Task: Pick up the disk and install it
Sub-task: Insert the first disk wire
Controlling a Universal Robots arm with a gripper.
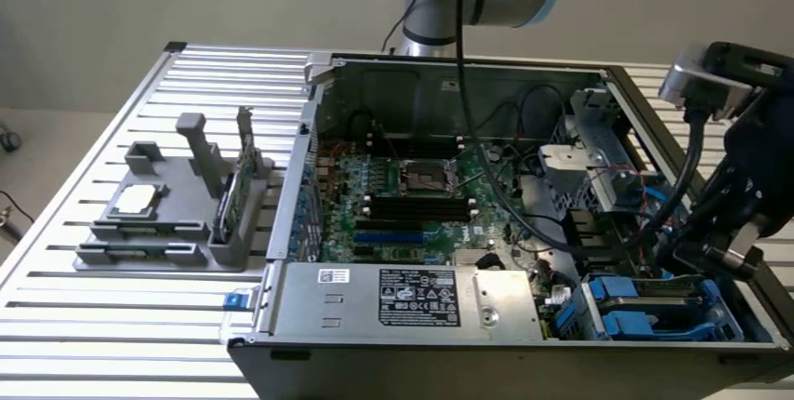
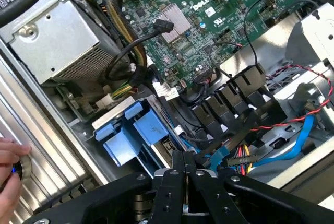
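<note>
One open computer case (image 1: 434, 74) on one slatted bench (image 1: 74, 326). Inside the case: one green motherboard (image 1: 397, 205); one grey power supply (image 1: 422, 298) along one long wall; one drive bay in the corner just beside the power supply. The bay holds the disk (image 1: 633, 318), of which the blue carrier shows and the silver face cannot be made out. One gripper (image 1: 701, 253) above that bay, jaws drawn together with nothing between them. Outside the case, at the exterior view's left: one grey holder (image 1: 149, 251) containing one square CPU chip (image 1: 134, 200) and one upright circuit card (image 1: 236, 186). One person's hand (image 2: 8, 161) just outside the case wall.
</note>
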